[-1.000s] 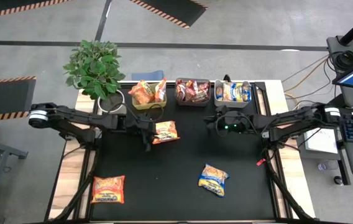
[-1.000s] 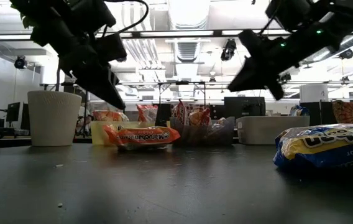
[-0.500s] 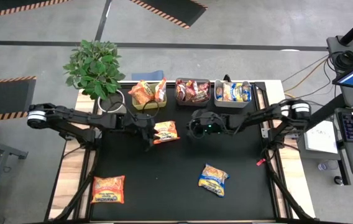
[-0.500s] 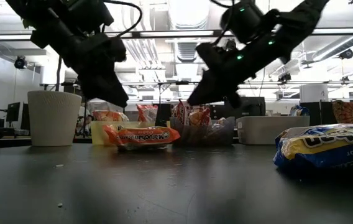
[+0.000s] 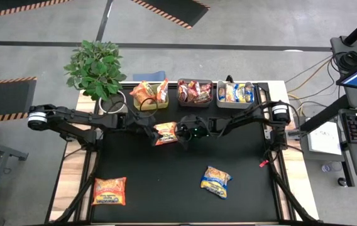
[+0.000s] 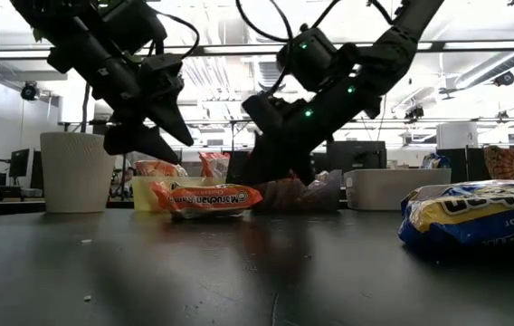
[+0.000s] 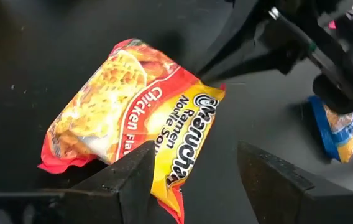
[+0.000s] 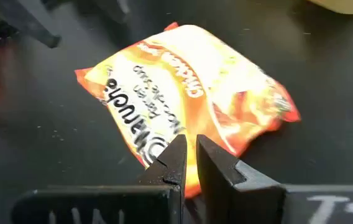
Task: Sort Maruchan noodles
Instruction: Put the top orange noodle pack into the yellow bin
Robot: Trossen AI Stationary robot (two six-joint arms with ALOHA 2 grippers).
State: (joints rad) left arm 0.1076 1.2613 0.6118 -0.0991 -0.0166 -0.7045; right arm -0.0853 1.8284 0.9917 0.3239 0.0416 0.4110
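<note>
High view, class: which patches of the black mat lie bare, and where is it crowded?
Bare: between the orange packet and blue packet, and the mat's right side. Crowded: near the bins, where left gripper and right gripper flank a packet.

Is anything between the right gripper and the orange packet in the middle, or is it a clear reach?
Nothing visible stands between them: the right gripper, fingers slightly open, is at the orange packet edge. The open left gripper sits at the packet's opposite side, not in the right gripper's way.
</note>
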